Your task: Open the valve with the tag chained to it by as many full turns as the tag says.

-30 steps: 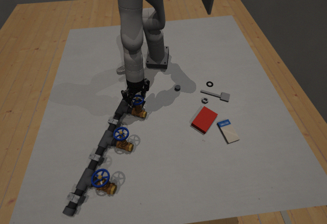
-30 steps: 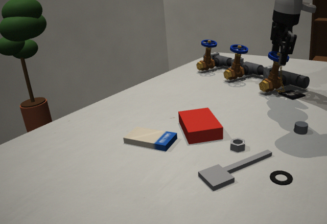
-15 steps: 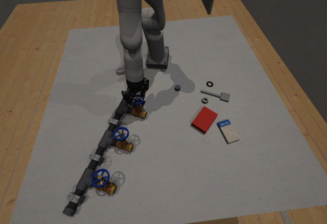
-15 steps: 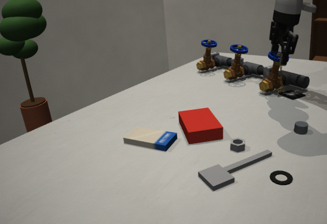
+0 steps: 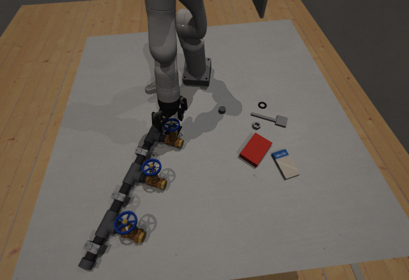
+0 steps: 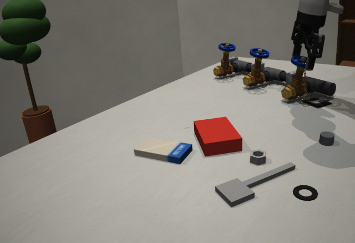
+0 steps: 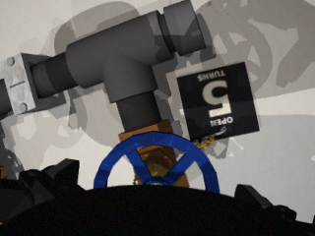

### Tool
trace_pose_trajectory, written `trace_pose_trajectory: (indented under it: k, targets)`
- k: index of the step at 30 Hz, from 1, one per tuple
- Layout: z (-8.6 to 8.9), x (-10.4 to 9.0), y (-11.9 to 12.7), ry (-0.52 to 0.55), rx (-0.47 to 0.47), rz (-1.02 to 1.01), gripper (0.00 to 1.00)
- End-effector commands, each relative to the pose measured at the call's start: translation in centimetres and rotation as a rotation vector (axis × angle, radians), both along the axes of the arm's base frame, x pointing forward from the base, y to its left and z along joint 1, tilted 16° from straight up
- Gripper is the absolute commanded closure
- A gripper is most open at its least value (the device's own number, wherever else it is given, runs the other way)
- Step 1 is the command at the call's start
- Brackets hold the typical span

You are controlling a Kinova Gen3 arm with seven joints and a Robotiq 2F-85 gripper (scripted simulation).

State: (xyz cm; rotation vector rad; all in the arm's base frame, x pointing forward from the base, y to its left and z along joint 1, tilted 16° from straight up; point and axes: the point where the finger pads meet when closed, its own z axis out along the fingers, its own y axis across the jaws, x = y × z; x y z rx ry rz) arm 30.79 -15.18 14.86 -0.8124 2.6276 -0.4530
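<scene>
A dark pipe on the grey mat carries three brass valves with blue handwheels. The far valve's handwheel has a gold chain to a black tag that reads "OPEN 5 TURNS". My gripper stands over this handwheel with its fingers wide open on either side of the rim, not gripping it. The middle valve's handwheel and the near valve's handwheel stand apart from the gripper.
To the right lie a red box, a white and blue box, a grey flat paddle, a hex nut, a black washer and a small grey cap. The arm's base stands behind the valves.
</scene>
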Motion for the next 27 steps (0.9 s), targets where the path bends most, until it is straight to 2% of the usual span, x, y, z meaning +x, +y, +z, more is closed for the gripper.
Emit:
trace_pose_trajectory:
  k: [1,27]
  targets:
    - [-0.04,0.00,-0.02,-0.035,-0.005,0.005,0.00]
    - [-0.04,0.00,-0.02,-0.036,-0.002,-0.003,0.00]
